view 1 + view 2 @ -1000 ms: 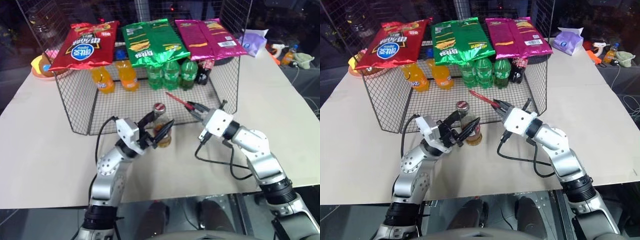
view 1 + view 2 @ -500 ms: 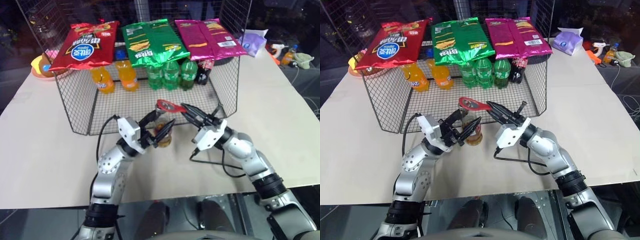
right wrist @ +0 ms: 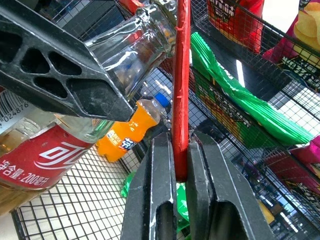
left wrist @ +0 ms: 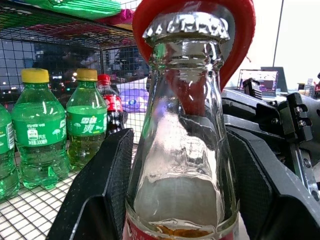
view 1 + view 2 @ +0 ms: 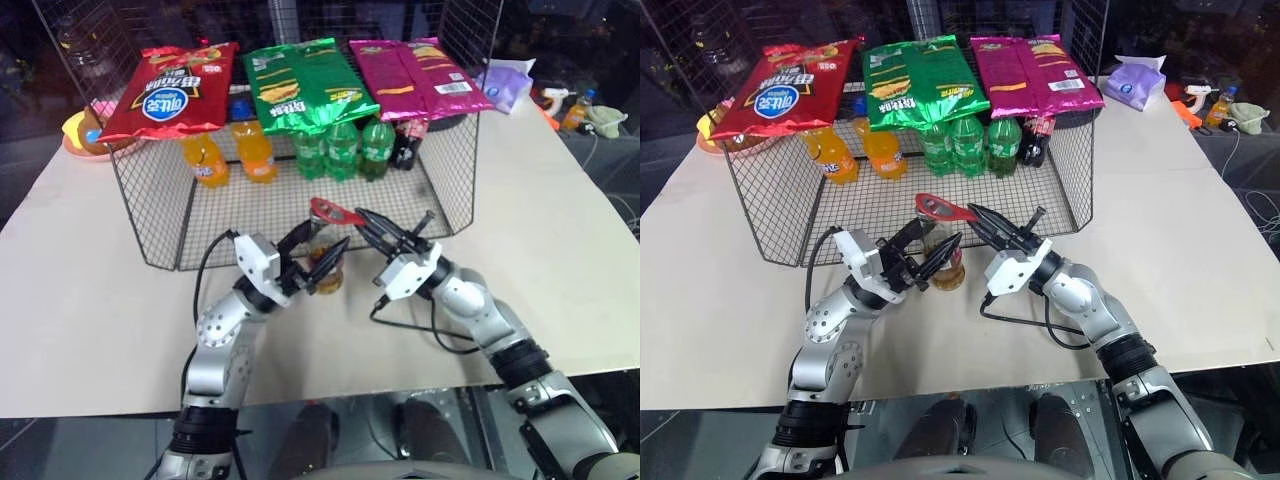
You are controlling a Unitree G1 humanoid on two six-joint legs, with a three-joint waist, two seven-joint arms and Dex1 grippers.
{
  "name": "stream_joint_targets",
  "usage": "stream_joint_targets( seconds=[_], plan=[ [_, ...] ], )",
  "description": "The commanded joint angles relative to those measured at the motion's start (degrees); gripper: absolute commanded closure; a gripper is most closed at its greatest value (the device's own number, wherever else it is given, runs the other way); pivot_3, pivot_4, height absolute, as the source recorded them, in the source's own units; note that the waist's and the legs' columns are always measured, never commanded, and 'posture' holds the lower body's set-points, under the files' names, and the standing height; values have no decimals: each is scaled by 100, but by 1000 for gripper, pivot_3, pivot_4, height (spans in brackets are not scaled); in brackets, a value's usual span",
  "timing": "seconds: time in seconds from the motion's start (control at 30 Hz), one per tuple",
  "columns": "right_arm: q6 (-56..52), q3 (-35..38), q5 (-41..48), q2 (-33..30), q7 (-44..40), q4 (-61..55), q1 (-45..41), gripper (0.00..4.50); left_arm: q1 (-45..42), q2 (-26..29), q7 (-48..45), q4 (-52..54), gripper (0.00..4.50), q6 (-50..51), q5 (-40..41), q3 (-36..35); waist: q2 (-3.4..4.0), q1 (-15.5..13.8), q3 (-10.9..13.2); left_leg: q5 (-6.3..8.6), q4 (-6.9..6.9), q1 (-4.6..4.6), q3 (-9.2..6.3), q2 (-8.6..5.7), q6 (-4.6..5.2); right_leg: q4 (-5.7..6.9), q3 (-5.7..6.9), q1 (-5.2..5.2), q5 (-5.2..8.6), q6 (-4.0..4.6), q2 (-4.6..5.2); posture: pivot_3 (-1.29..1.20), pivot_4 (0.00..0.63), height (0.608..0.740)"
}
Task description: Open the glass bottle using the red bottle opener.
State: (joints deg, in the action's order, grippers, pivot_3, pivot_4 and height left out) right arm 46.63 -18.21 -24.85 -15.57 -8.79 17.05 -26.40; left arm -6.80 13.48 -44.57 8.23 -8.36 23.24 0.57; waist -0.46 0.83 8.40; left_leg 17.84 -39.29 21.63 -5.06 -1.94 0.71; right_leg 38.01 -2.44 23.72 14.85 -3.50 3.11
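My left gripper (image 5: 318,258) clamps the glass bottle (image 5: 325,268) upright by the wire rack (image 5: 150,205). My right gripper (image 5: 362,219) pinches the red bottle opener (image 5: 335,211) tight by its handle, ring over the crown cap (image 4: 186,26).

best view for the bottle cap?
Left wrist view: the cap sits close up, crimped edge clear, with the red opener ringing it from behind. In the eye views the opener's head covers it; the right wrist view shows no clear cap.
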Motion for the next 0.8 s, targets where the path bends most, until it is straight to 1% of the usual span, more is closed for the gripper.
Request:
stream_joint_targets(
  seconds=[0.03, 0.23, 0.43, 0.6, 0.8],
  plan=[
    [294, -181, -272, 7, 72, -69, -117, 4460, -171, -19, 20, 81, 2256, 1, 4, 90, 0, 1, 0, 0, 0, 0, 0, 0, 0, 0, 0, 0, 0, 0, 0, 0, 150, 740],
    [412, -146, -829, -210, 421, -12, -276, 4460, -208, -5, -7, 49, 2256, 13, 6, 83, 0, 0, 0, 0, 0, 0, 0, -1, 0, 1, 0, 0, 0, 0, 0, 0, 150, 740],
    [495, -56, -1112, -486, 787, 159, -513, 4460, -222, -3, -27, 9, 2256, 8, -9, 95, 0, 1, 0, 0, -1, 0, 2, -1, 0, 1, -1, 0, 0, 0, 0, 0, 150, 740],
    [541, -15, -1181, -737, 879, 278, -722, 4460, -212, 5, -29, 0, 2256, -8, -26, 95, 0, 2, 0, 0, -1, 0, 2, -1, 0, 1, -2, 0, 0, 0, -1, 0, 150, 740],
    [582, -5, -1208, -860, 924, 296, -867, 4460, -209, -15, -21, -20, 2256, -40, -45, 98, 0, 1, 0, 0, -1, 0, 3, -1, 0, 0, -2, -1, 0, 0, 0, 0, 150, 740]
  ],
)
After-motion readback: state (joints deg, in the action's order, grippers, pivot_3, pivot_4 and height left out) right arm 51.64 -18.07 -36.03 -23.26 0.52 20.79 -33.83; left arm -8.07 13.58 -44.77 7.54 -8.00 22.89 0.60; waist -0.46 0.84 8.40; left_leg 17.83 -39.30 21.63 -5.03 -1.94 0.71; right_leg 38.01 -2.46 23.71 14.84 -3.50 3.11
